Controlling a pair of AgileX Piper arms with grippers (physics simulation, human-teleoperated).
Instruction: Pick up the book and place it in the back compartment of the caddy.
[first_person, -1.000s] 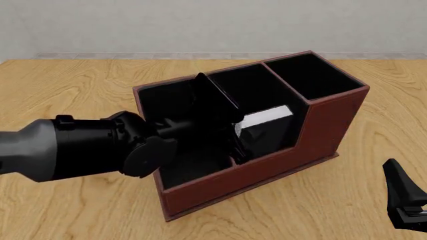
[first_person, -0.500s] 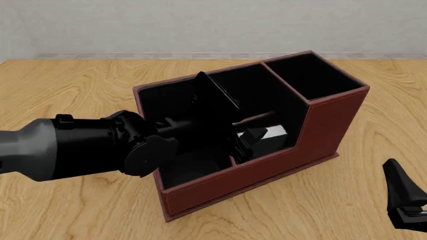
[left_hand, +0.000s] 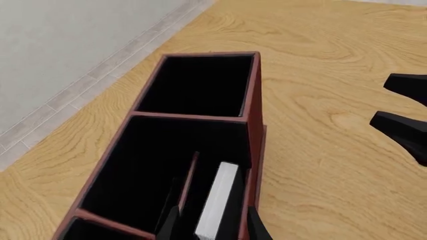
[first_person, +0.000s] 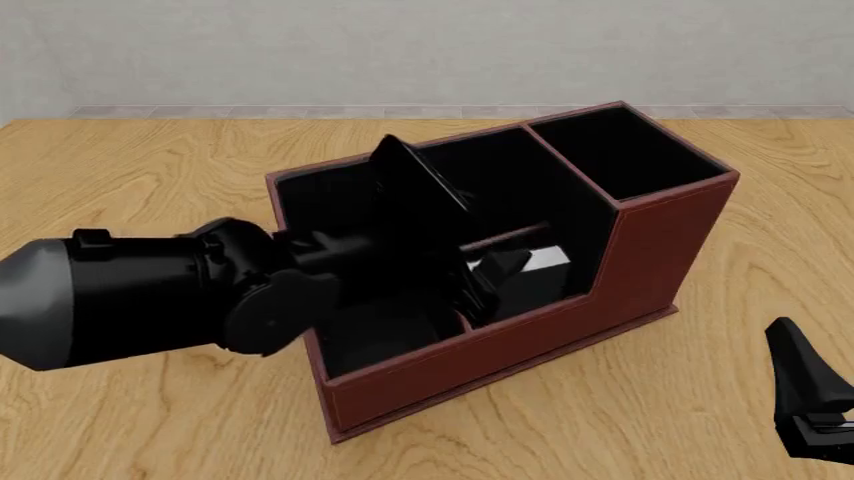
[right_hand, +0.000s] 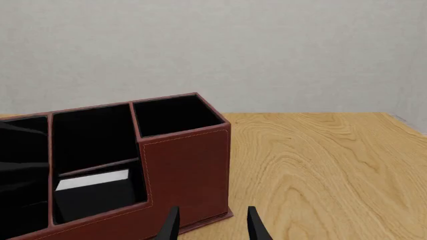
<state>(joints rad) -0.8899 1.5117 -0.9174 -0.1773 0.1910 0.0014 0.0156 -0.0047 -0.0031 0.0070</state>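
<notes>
The caddy (first_person: 641, 260) is reddish-brown, black-lined (pale stitching, seemingly, along its edges). The book (right_hand: 93, 192) has black covers and white pages; the worktop (first_person: 134, 170) is light woodgrain.

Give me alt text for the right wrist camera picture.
A reddish-brown caddy stands on a wooden table before a grey wall, with the book standing in its small middle cell, white page edge up. The right gripper hangs open and empty in the foreground, short of the caddy.

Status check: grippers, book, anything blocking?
Left gripper open, fingers straddling the book. Book upright in the caddy by the low wall. Right gripper open, off to the side. Nothing blocking.
</notes>
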